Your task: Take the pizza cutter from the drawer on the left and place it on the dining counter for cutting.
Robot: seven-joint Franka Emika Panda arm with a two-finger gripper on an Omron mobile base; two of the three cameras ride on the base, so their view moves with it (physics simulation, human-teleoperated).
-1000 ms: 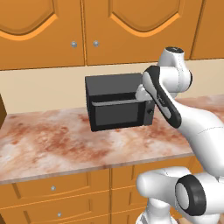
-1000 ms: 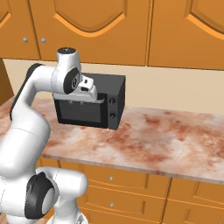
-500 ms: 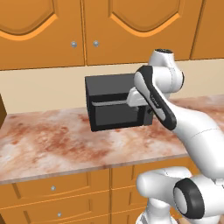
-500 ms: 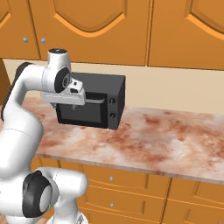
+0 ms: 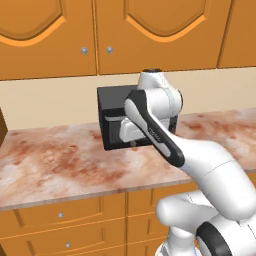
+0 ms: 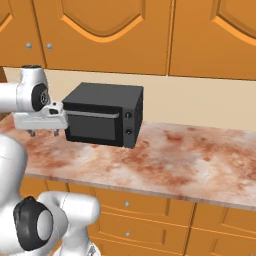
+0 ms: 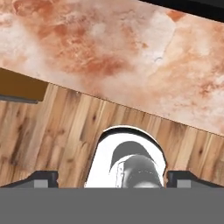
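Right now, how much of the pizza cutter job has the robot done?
Nothing looks done yet. In hand: the claw hangs open and empty above the marbled worktop, next to the black microwave. The drawers under that worktop are all shut. Left to do: open the left drawer, take out the cutter and carry it to the dining counter.
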